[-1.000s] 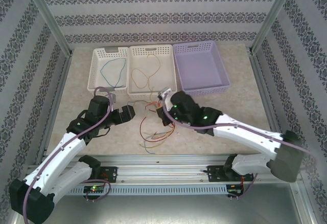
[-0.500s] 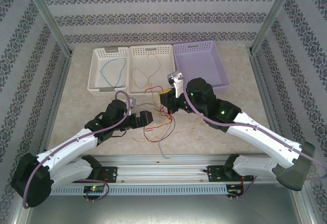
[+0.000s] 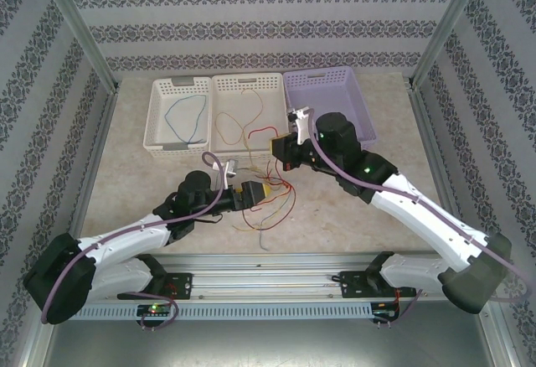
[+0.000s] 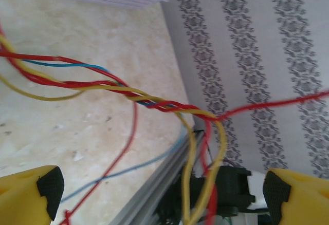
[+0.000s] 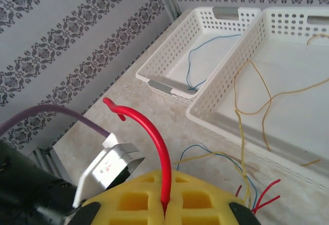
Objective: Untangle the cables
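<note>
Cables (image 4: 154, 103) of red, yellow and blue twist into one strand in the left wrist view, strung above the table (image 3: 126, 174), with loose ends trailing down onto its surface. From above, at the far left of the table stands a white basket (image 3: 156, 116) with a single blue cable (image 5: 188, 71) lying looped on its floor. Nearer the front, the left gripper (image 4: 163, 189) reaches in towards the middle; its yellow fingertips (image 4: 31, 194) stand wide apart at either edge of its wrist view, with the twisted strand crossing in front of the gap and nothing held between them. Just past this gripper, the rest of the tangle lies on the bare table in front of the baskets, thin red and yellow loops spreading over one another. Behind it, touching the first basket, is a second white basket (image 3: 249, 78) that holds a yellow-orange cable (image 5: 236, 99) in loose curves. To the right of the tangle the right gripper (image 5: 164, 204) is raised near the front of this middle basket; its yellow pads are pressed together on a red cable (image 5: 157, 137), which rises from between them and bends over into a hook at its free end. At the far right, beside the middle basket, stands a lilac basket (image 3: 327, 111).
</note>
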`<state>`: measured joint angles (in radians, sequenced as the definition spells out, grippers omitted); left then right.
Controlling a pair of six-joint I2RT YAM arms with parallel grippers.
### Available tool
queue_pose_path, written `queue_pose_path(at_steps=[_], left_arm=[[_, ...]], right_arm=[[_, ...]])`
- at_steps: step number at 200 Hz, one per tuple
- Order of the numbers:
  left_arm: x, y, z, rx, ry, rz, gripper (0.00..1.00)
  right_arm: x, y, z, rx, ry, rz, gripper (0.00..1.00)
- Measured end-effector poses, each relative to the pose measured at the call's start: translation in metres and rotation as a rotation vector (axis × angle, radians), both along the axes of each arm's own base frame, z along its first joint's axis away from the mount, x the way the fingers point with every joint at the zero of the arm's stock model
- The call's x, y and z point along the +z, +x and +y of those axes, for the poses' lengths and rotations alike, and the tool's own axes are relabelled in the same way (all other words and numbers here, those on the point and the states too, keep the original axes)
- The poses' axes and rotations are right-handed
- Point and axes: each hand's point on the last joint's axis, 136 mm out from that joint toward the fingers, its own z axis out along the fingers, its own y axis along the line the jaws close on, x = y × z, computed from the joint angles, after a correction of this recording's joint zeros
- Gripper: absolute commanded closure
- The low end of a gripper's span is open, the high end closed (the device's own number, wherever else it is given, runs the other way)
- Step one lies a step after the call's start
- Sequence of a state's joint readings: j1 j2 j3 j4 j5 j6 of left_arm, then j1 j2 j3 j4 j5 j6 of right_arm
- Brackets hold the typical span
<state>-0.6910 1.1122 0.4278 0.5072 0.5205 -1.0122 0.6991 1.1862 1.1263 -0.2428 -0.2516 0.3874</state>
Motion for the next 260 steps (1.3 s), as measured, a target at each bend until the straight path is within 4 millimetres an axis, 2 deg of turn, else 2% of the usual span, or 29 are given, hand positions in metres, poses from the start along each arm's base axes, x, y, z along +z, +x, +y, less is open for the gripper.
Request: queue_pose_path(at_steps=[22, 63, 77, 100, 142, 197, 215, 235, 260], left_arm=[[0.005, -0.004, -0.009, -0.031, -0.025, -0.020, 0.01], [-0.001, -0.013, -0.026, -0.096, -0.027, -0.008, 0.02], [-0.001, -0.016, -0.032, -0.121, -0.025, -0.007, 0.06], [-0.001, -0.020, -0.037, -0.144, -0.016, -0.022, 0.20], [-0.003, -0.020, -0.037, -0.151, 0.004, -0.050, 0.45], [-0.004, -0.021, -0.037, -0.155, 0.010, -0.062, 0.67], [-0.003, -0.020, -0.037, -0.155, 0.011, -0.065, 0.80], [-0.003, -0.020, -0.037, -0.151, 0.012, -0.067, 1.00], [-0.002, -0.019, -0.035, -0.141, 0.017, -0.080, 1.00]], right_arm=[[-0.004, 0.005, 0.002, 0.006, 0.003, 0.025, 1.00], [-0.004, 0.013, 0.000, 0.005, 0.021, 0.054, 1.00], [-0.003, 0.019, -0.004, -0.008, 0.033, 0.066, 1.00], [0.003, 0.026, -0.006, -0.018, 0.053, 0.079, 1.00], [0.007, 0.022, -0.003, 0.007, 0.073, 0.094, 1.00], [0.000, 0.022, 0.001, 0.019, 0.074, 0.129, 1.00], [-0.001, 0.022, 0.001, 0.019, 0.072, 0.132, 1.00], [0.001, 0.023, 0.000, 0.016, 0.073, 0.132, 1.00], [0.005, 0.031, -0.009, -0.013, 0.077, 0.126, 1.00]])
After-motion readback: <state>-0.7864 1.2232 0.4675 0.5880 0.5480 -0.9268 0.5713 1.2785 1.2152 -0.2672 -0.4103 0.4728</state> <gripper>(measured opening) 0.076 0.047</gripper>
